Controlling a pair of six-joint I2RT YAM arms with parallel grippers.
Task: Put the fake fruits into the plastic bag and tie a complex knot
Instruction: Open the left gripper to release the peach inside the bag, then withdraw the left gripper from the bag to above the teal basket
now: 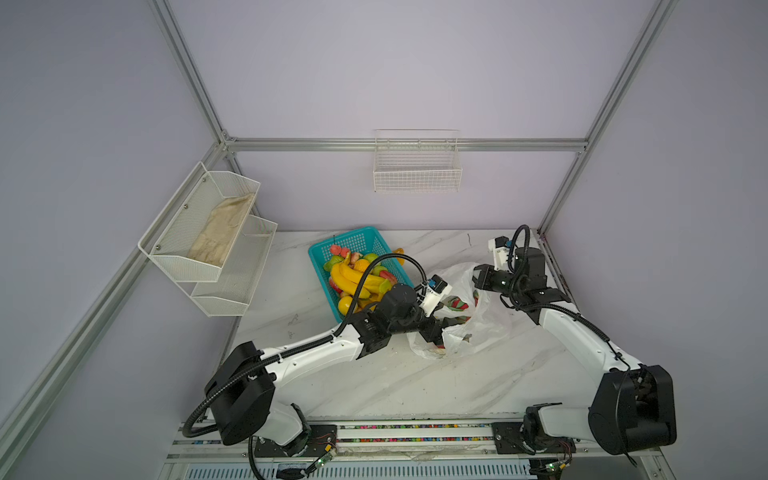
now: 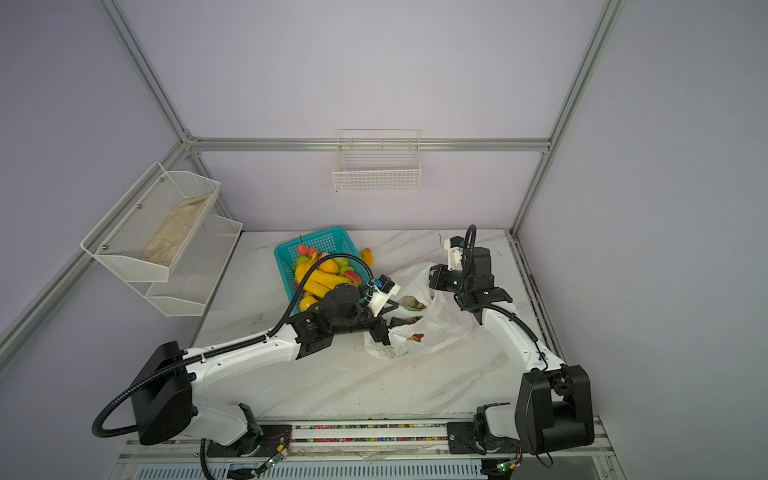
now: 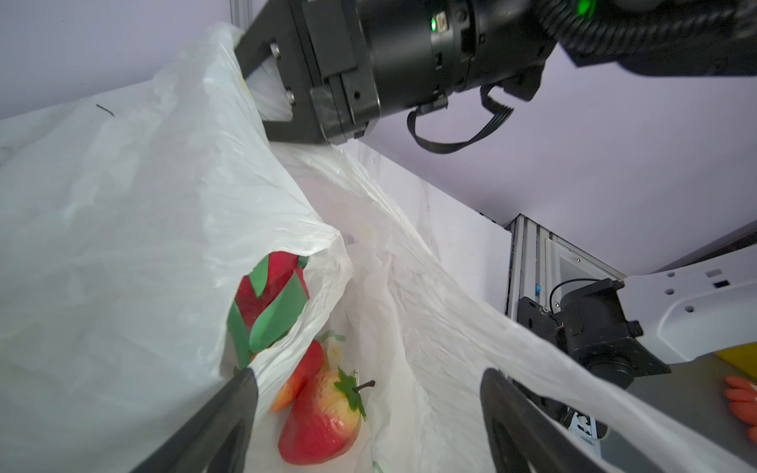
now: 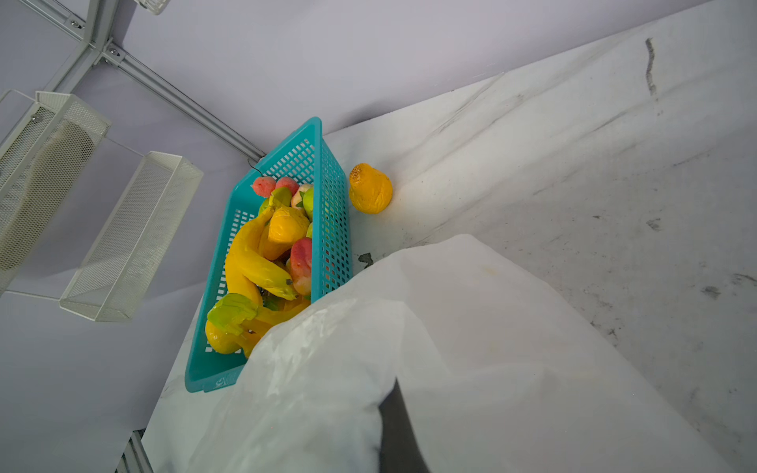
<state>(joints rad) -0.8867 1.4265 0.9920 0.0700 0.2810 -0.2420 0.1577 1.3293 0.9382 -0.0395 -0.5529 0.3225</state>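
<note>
Now lying on the marble table (image 1: 374, 374) just right of the teal basket (image 1: 357, 241), the white plastic bag (image 1: 482, 328) runs its long axis from a crumpled bottom at the front to a raised rim at the back. Its mouth gapes leftward and up. Inside, seen from the left wrist, a pink-and-green dragon fruit (image 3: 270, 303) sits half behind a flap of plastic. A red apple (image 3: 323, 422) lies close by, its stem and leaf turned toward the lens. More fake fruits (image 1: 353, 278) fill the basket, with bananas lying along its length, and one yellow fruit (image 4: 370, 188) rests on the table just beside its outer wall. The left gripper (image 3: 368, 381) hangs at the bag's mouth, jaws spread wide and holding nothing. Its arm stretches low from the front-left base, wrist turned toward the opening. The right gripper (image 1: 478, 276) is clamped on the bag's back rim, holding it up, its arm folded at the elbow and reaching leftward from the front-right corner.
</note>
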